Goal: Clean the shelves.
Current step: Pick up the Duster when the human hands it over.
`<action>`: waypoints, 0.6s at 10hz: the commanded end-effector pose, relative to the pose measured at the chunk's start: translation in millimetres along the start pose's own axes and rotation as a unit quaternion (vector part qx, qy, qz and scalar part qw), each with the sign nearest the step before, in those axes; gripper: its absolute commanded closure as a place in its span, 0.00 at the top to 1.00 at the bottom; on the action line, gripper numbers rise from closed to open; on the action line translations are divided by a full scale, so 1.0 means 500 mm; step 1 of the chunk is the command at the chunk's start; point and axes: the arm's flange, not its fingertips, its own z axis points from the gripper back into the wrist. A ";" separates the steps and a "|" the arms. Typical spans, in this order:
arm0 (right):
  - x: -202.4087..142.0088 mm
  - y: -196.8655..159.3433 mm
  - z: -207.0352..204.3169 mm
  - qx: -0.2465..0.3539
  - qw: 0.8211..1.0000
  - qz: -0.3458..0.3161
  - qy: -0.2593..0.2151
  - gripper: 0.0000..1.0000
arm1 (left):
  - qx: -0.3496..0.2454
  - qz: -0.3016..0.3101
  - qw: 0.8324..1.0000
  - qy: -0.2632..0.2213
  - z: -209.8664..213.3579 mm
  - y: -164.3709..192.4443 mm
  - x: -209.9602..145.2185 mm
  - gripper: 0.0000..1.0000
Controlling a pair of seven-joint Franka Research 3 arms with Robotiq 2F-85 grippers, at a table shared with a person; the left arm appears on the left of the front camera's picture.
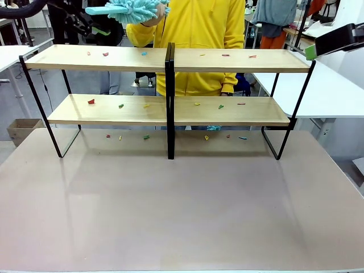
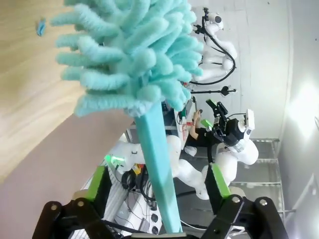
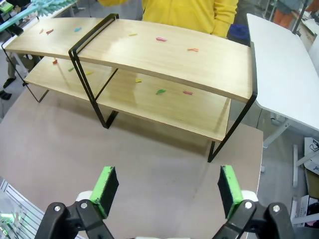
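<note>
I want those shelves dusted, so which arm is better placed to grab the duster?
Left, probably: the duster handle sits between the left gripper's open fingers, while the right gripper hangs open beyond the shelves' right end.

White side table [image 1: 335, 94], cardboard box [image 1: 21, 129], grey floor [image 1: 14, 99]

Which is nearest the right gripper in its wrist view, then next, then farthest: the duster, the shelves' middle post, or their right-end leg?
1. Right-end leg of the shelves: just beyond the right gripper, toward picture right.
2. Middle post: farther back, picture left.
3. Duster: far top-left corner, above the shelves' left half.
</note>
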 end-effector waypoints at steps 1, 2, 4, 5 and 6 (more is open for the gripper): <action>0.001 0.000 -0.001 0.001 1.000 -0.001 0.000 1.00 | 0.015 -0.039 0.999 -0.028 0.004 -0.005 -0.014 0.41; 0.001 0.000 -0.001 0.001 1.000 -0.001 0.000 1.00 | 0.021 -0.043 0.998 -0.031 0.003 -0.007 -0.017 0.00; 0.001 0.000 -0.001 0.001 1.000 -0.001 0.000 1.00 | 0.023 -0.047 0.998 -0.031 0.002 -0.006 -0.019 0.00; 0.001 0.000 -0.001 0.001 1.000 -0.001 0.000 1.00 | 0.024 -0.050 0.998 -0.028 0.000 -0.006 -0.021 0.14; 0.001 0.000 -0.001 0.001 1.000 -0.001 0.000 1.00 | 0.020 -0.054 0.998 -0.029 0.000 -0.007 -0.020 0.04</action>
